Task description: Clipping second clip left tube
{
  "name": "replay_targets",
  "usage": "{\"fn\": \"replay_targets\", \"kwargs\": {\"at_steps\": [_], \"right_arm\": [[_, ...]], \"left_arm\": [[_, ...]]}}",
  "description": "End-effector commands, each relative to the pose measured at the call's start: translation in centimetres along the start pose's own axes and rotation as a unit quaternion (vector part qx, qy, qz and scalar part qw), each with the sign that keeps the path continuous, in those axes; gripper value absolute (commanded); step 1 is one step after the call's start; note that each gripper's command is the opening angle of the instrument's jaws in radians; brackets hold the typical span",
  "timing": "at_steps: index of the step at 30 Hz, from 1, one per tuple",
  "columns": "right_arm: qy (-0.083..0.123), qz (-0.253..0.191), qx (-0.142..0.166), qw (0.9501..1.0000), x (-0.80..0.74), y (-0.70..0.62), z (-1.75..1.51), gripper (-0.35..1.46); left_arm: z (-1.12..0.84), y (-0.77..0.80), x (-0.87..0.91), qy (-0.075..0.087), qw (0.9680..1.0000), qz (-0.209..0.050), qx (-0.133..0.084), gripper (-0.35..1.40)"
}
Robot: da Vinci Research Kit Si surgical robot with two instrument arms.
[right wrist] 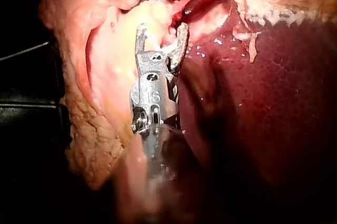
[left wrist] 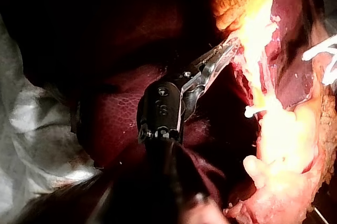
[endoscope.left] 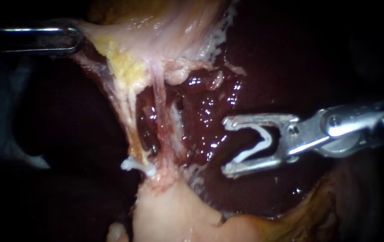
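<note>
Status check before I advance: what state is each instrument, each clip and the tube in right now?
left instrument: jaws shut on pale tissue, pulling it taut.
right instrument: jaws wide apart, gripping the loaded clip, short of the tube.
loaded clip: open, not yet around anything.
placed clip: closed across the tube's lower end.
tube: stretched, uncut.

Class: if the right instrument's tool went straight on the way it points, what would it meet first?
Probably the wet dark-red tissue just ahead of the right instrument's tool and its clip; the pale tube lies beyond. Depth is unclear.
</note>
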State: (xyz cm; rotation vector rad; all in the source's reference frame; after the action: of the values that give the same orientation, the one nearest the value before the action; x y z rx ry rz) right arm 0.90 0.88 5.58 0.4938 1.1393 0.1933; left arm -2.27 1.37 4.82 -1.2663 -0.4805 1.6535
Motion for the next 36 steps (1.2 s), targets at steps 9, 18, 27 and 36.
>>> {"fn": "replay_targets", "kwargs": {"at_steps": [9,18,27,36], "right_arm": [[0.006,0.033,0.018,0.9993,-0.09,0.06,0.71,0.5],[0.015,0.041,0.026,0.9987,-0.18,0.32,0.98,0.49],[0.015,0.041,0.024,0.9988,-0.24,0.5,1.12,0.49],[0.032,0.032,0.063,0.997,-0.25,0.5,1.47,0.48]], "left_arm": [[0.03,0.05,-0.03,-0.001,1.0,0.001,-0.002,-0.35],[0.04,0.06,-0.04,-0.002,1.0,0.001,-0.003,-0.35],[0.06,0.07,-0.06,-0.002,1.0,0.001,-0.004,-0.35],[0.07,0.07,-0.07,-0.001,1.0,0.001,-0.003,-0.35]]}}
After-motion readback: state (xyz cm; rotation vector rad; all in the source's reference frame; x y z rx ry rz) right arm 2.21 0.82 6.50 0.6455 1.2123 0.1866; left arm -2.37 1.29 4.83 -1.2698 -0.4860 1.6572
